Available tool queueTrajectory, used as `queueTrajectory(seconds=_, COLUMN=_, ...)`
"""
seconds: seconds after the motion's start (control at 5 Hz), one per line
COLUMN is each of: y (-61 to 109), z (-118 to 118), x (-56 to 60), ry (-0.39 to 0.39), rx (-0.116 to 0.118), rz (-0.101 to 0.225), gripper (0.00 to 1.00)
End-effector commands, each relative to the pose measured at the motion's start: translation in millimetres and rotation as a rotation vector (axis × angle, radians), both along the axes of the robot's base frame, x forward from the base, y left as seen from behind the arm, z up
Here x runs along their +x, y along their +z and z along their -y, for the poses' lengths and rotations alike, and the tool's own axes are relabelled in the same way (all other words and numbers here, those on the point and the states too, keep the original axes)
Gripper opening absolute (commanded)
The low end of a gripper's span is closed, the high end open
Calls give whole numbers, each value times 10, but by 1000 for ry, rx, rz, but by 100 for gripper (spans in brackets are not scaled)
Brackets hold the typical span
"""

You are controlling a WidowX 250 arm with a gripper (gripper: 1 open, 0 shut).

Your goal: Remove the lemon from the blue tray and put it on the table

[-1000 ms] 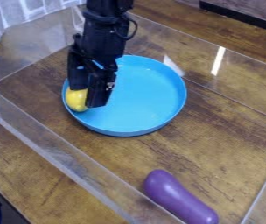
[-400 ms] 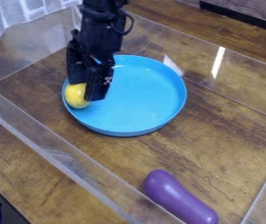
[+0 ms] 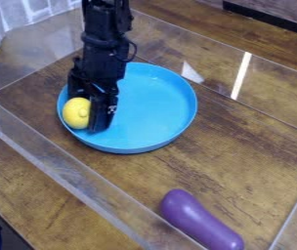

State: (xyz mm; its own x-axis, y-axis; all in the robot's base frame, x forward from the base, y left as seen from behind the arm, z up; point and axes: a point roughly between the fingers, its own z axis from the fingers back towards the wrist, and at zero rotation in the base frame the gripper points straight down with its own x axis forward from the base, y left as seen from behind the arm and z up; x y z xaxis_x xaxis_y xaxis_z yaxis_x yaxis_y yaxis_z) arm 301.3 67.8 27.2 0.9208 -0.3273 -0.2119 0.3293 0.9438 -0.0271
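Step in hand: the lemon [image 3: 75, 112] is being taken out of the blue tray [image 3: 158, 107]; the transfer is judged to be at its start, since the fruit is seen at the left rim and not yet on the table [image 3: 242, 137].

Gripper: the gripper [image 3: 91, 109] is set at the left edge of the tray, pointing down, with the black arm reaching in from the far side.

Finger state: the fingers are closed around the lemon, one dark finger [image 3: 102, 107] being seen against its right side; the finger on the other side is largely hidden.

Lemon position: at the left rim of the tray, just inside the rim; whether it is lifted or touching the rim cannot be told from this view.

Tray: resting on the table, otherwise holding nothing visible.

Other items: a purple eggplant [image 3: 198, 219] lies near the front right, well apart from the tray; clear acrylic walls [image 3: 60, 181] border the work area.

Next move calls for: the grip is to be maintained, the rim is to be cleared, and the lemon is to be carried left or nearer to bare wood, inside the acrylic walls.

Release condition: the fingers are to be parted only when the lemon is low over the table, as a round fruit is judged likely to roll.
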Motion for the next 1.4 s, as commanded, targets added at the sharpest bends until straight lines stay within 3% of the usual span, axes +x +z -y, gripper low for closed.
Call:
queueTrajectory(seconds=0.0, y=138, z=-40, x=104, ry=-9, rx=17, rz=57, gripper=0)
queueTrajectory(seconds=1.2, y=271, z=-85, x=66, ry=-35, rx=33, rz=70, gripper=0)
